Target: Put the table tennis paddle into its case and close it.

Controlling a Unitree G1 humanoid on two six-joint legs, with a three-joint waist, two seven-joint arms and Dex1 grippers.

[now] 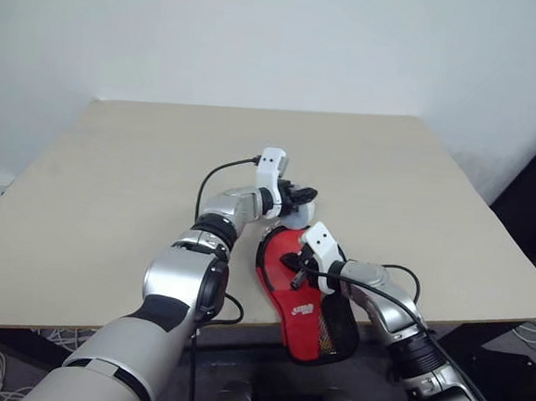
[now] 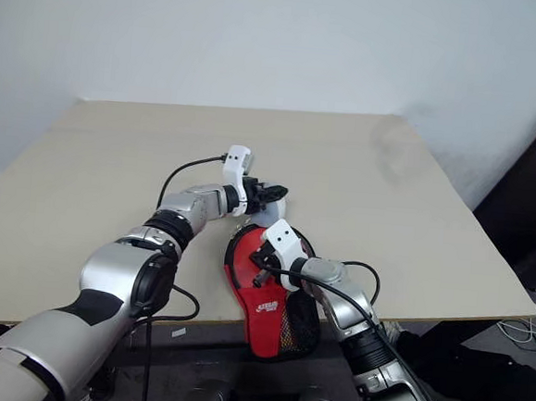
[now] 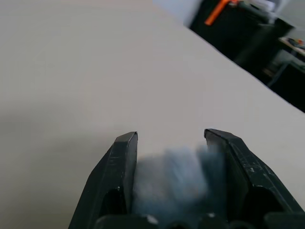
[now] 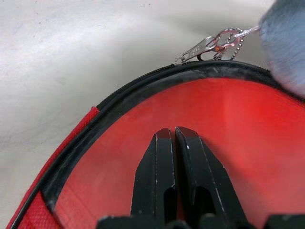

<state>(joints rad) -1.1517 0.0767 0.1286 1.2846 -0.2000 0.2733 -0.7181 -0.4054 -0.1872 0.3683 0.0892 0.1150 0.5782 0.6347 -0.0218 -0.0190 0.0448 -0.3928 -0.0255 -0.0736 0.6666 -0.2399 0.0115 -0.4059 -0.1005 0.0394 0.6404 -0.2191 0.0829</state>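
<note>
Jaws first, seen from my head: my left gripper [image 1: 303,198] stands part open around a pale grey fluffy tuft [image 1: 297,215], just past the round end of the case [image 1: 299,300], while my right gripper [image 1: 295,275] is pressed shut with its fingers resting on the case's red top. The case lies at the near edge of the table [image 1: 110,207], round head toward the table's middle, narrow black-mesh handle end hanging over the edge toward me. I judge the zip's remaining run follows the round rim, so the pull must travel around that curve. My left arm is the nearer one to it; my right pins the cover.

From my left wrist, both black fingers [image 3: 119,162] flank the soft blurred tuft [image 3: 174,179], with smooth beige tabletop beyond.

From my right wrist, the two fingers lie together, empty, flat on slick red fabric edged with a black binding. A silver clasp [image 4: 202,47] on a bead chain sits at the zip line and links to the grey fluff. I cannot see the paddle; I take it to be inside.
</note>
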